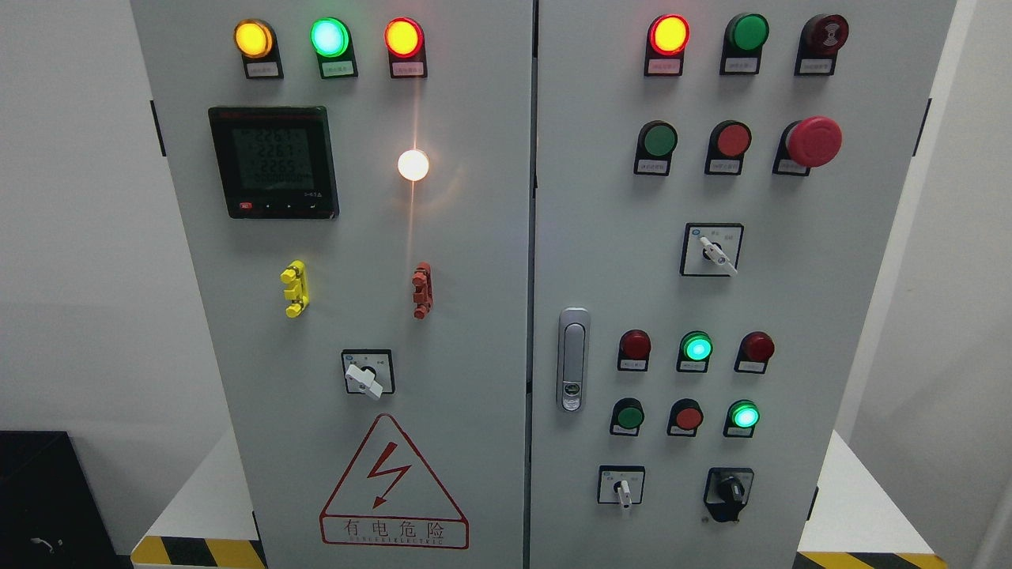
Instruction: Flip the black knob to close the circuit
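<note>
A grey electrical cabinet (474, 332) with two doors fills the head view. The black knob (729, 491) sits at the lower right of the right door, its handle pointing straight down. To its left is a white selector switch (622, 487). Neither of my hands or arms shows in the picture.
The right door carries rows of lit and unlit lamps and buttons, a red mushroom stop button (814, 141), a white selector (715, 251) and a door handle (573, 359). The left door has a meter (273, 162), a white selector (366, 374) and a warning triangle (393, 488).
</note>
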{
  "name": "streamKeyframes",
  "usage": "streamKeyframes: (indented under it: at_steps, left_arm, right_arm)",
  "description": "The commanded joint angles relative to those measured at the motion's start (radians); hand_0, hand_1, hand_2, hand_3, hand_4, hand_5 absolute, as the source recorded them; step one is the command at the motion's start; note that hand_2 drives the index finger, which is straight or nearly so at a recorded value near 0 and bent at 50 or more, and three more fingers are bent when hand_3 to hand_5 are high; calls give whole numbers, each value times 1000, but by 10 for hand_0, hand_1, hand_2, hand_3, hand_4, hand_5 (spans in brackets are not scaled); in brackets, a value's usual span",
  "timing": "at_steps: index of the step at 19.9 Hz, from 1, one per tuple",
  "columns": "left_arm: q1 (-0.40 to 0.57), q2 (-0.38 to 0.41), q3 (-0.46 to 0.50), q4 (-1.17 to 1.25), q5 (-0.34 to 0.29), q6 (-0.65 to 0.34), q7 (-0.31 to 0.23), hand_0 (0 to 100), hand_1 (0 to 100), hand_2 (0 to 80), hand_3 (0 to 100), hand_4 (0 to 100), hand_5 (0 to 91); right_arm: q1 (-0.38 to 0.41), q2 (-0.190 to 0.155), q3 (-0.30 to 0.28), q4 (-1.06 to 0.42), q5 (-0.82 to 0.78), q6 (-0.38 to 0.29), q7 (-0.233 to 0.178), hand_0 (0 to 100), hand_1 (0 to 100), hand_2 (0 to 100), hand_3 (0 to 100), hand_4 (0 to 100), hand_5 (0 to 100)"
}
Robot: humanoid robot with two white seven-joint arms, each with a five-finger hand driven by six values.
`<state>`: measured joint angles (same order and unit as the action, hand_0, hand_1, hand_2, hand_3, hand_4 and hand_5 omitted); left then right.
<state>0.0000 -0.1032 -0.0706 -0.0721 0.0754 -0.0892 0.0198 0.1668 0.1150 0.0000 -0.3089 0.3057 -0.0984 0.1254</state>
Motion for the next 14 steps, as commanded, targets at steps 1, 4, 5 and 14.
streamKeyframes:
  at_steps: [1,4,5,14]
  left_arm:
    - [6,0,0,0,0,0,0,120,556,0,0,0,0]
    - [6,0,0,0,1,0,0,120,556,0,0,0,0]
    - [6,0,0,0,0,0,0,120,556,0,0,0,0]
    - [6,0,0,0,0,0,0,120,556,0,0,0,0]
  right_arm:
    - [0,0,-17,-177,214,9,-49,0,88,34,112,24,0]
    - [0,0,-41,-254,337,11,-76,0,87,73,170,109,0]
    - [2,2,-51,-283,377,17,-78,0,87,82,188,131,0]
    - [31,2,-91,-593,607,26,-112,0,89,233,378,374,210]
